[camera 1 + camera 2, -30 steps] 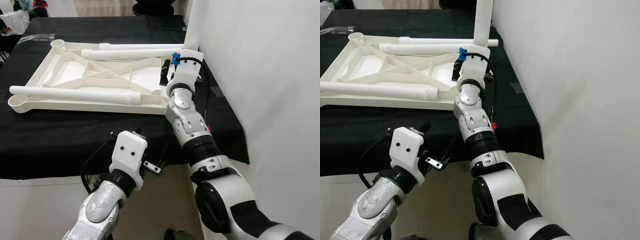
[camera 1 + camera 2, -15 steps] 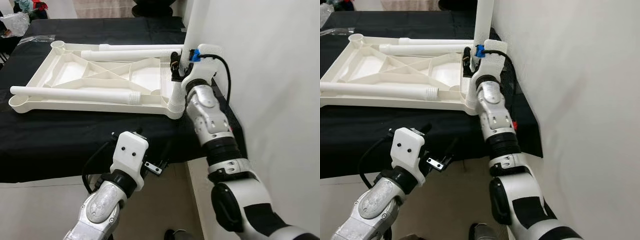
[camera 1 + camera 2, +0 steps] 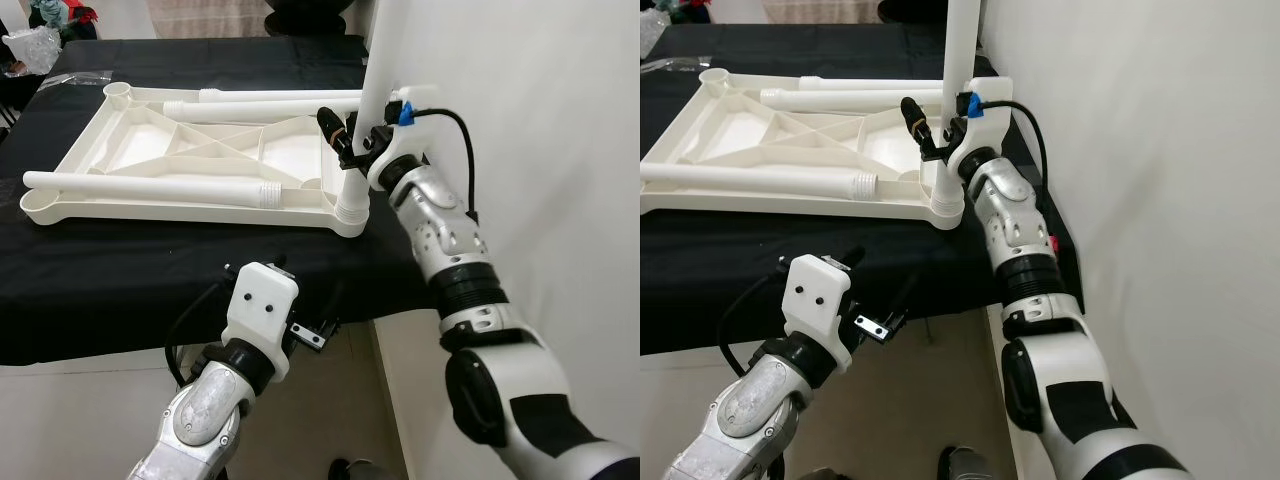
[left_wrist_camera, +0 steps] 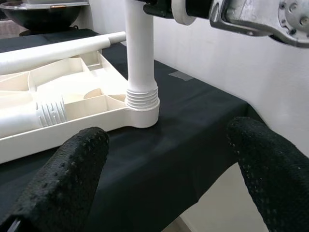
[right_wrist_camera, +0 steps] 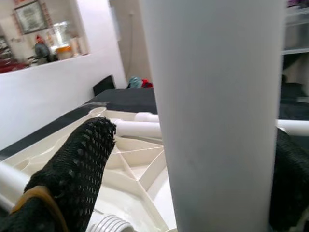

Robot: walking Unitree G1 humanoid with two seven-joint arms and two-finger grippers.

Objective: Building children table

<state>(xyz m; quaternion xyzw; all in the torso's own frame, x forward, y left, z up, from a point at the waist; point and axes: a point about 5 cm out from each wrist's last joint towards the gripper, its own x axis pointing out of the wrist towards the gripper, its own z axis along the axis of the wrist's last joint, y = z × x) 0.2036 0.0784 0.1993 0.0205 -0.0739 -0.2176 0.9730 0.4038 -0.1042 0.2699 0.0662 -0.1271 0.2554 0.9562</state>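
The white plastic tabletop (image 3: 190,165) lies upside down on the black-covered table (image 3: 120,280), ribs up, and one white leg (image 3: 372,100) already stands upright in the socket at its near right corner (image 3: 349,212). Three more loose legs rest across the underside, one along the near edge (image 3: 150,186) and two along the far edge (image 3: 260,103).

The step in hand looks like seating that upright leg. To do it well, I'd say the leg needs to stay square to the socket while it is turned or pressed down, so the ribbed collar at its foot (image 4: 142,94) goes in evenly; any lean could bind the threads or tip the light tabletop off its spot.

The right gripper (image 3: 352,135) is up against the standing leg a little above the socket. Its black fingers (image 5: 77,164) are spread wide on either side of the leg, with the post sitting between them; whether the pads actually press on it I cannot tell, so it looks more like a straddle than a firm grip.

The left gripper (image 4: 164,164) hangs low off the near edge of the table, fingers spread wide and holding nothing.
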